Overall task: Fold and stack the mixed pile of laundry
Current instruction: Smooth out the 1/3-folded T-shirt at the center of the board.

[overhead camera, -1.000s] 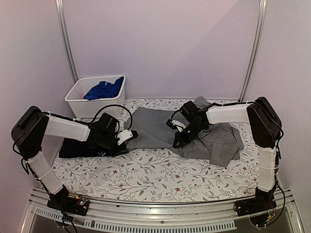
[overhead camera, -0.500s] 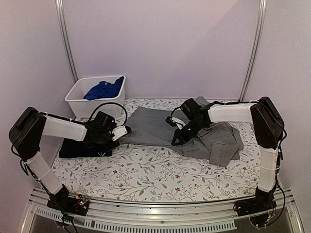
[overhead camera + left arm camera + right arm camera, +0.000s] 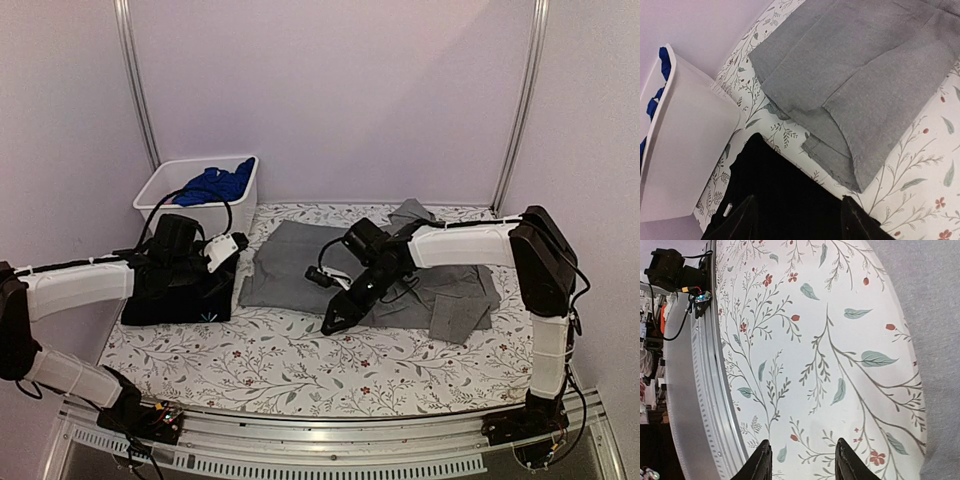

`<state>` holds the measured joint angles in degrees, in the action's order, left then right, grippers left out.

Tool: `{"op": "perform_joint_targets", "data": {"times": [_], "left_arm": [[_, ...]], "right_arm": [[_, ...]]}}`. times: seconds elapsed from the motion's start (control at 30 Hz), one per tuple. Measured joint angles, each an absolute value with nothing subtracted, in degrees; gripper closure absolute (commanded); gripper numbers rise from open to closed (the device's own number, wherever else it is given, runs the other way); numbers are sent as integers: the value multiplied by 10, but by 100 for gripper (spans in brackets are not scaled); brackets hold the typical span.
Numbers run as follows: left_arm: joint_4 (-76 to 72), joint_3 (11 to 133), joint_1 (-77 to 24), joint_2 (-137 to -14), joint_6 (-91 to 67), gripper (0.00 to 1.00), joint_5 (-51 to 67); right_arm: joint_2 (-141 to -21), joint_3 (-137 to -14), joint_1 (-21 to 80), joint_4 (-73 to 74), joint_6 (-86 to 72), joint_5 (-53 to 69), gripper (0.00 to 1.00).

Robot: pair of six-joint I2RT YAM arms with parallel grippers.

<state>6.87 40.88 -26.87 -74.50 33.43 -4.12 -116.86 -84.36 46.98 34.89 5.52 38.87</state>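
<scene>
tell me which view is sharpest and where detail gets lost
top external: soft even light, black shirt a nearly featureless dark patch; left wrist: grey shirt fairly sharp, own fingers dark and blurred; right wrist: tablecloth print crispest

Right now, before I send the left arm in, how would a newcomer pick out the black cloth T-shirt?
Start at the floral-print tablecloth; on its left side, in front of the white rectangular plastic bin, the black T-shirt lies as a flat block. Unlike the grey cloth shirt spread beside it, it carries a small light mark near its front edge.
</scene>
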Motion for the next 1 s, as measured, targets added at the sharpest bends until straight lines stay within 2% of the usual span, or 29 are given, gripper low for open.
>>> {"op": "perform_joint_targets", "data": {"times": [0.1,0.23,0.4,0.57,0.73,0.87,0.97,1.0], "left_arm": [[85,442,-269,-759,302,47,-9],[115,529,-277,-848,235,54,44],[144,663,-309,-1002,148,59,67],[181,740,-342,-1114,98,64,67],[228,736,-350,-1156,86,69,38],[224,693,-337,-1127,84,72,16],[226,651,-314,-1094,78,69,5],[226,642,-308,-1086,78,64,5]], "right_arm": [[-1157,-838,465,353,48,408,52],[-1089,-794,378,345,10,403,53],[-992,-746,236,323,-51,338,55],[-996,-710,191,314,-86,282,57],[-1039,-664,187,315,-100,250,58],[-1048,-612,176,309,-110,243,58],[-1037,-596,168,304,-114,253,54],[-1030,-592,168,306,-115,259,49]]}}
